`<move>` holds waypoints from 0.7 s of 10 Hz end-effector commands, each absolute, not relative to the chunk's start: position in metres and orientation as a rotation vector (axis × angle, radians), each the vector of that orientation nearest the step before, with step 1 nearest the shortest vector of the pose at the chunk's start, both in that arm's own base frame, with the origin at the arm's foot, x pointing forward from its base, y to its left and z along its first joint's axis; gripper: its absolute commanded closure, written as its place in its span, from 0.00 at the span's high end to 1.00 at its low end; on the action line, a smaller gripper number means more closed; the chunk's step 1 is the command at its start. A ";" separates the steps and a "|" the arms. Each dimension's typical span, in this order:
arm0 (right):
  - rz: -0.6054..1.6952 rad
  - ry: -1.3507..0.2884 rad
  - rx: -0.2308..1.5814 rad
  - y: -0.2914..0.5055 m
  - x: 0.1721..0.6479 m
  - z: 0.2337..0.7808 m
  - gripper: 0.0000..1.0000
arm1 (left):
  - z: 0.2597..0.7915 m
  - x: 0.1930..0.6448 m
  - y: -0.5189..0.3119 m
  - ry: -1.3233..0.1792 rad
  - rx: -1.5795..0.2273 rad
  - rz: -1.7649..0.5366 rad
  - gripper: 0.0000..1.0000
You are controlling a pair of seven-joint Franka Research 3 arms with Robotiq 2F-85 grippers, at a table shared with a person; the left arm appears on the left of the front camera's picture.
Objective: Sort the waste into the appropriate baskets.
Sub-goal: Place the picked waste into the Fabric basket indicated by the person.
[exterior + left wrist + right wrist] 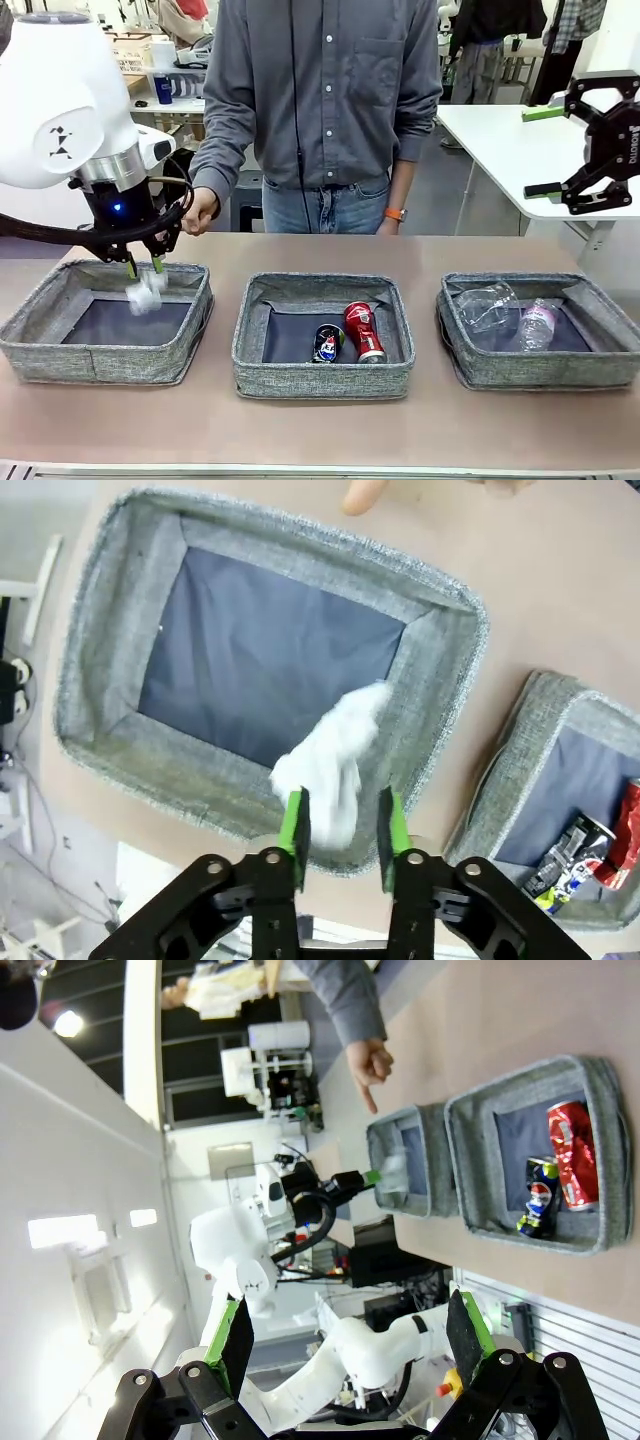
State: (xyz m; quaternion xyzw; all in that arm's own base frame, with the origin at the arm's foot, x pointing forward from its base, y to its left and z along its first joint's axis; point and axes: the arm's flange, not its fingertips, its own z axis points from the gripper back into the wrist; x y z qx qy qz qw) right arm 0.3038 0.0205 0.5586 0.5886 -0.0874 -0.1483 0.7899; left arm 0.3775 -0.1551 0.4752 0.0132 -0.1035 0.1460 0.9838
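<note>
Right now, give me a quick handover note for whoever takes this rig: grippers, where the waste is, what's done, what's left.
Left gripper: jaws parted over the left basket, crumpled paper wad between and just beyond the green pads; whether it is free yet, I cannot tell.
Right gripper: open, empty, raised at the right.
Middle basket: red can and dark blue can.
Right basket: clear cup and small bottle.
Left: confirm the wad lands.

I am looking into a robotics lab: white robot arm [60,100] standing at the tan table [320,430], white workbench [520,150] and cluttered shelving [150,60] sitting behind.
</note>
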 end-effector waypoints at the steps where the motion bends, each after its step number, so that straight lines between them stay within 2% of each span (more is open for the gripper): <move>1: -0.323 -0.189 1.295 0.022 0.304 0.560 1.00 | 0.482 0.377 -0.152 -0.227 0.035 0.301 1.00; 2: -0.323 -0.189 1.295 0.022 0.304 0.560 1.00 | 0.484 0.376 -0.151 -0.229 0.019 0.297 1.00; 3: -0.323 -0.189 1.295 0.022 0.304 0.560 1.00 | 0.490 0.372 -0.151 -0.211 -0.027 0.278 0.95; 4: -0.323 -0.189 1.295 0.022 0.304 0.560 1.00 | 0.496 0.370 -0.152 -0.155 -0.080 0.241 1.00; 6: -0.323 -0.189 1.295 0.022 0.304 0.560 1.00 | 0.511 0.369 -0.150 -0.031 -0.372 0.131 1.00; 7: -0.323 -0.189 1.295 0.022 0.304 0.560 1.00 | 0.518 0.372 -0.143 0.079 -0.574 0.049 1.00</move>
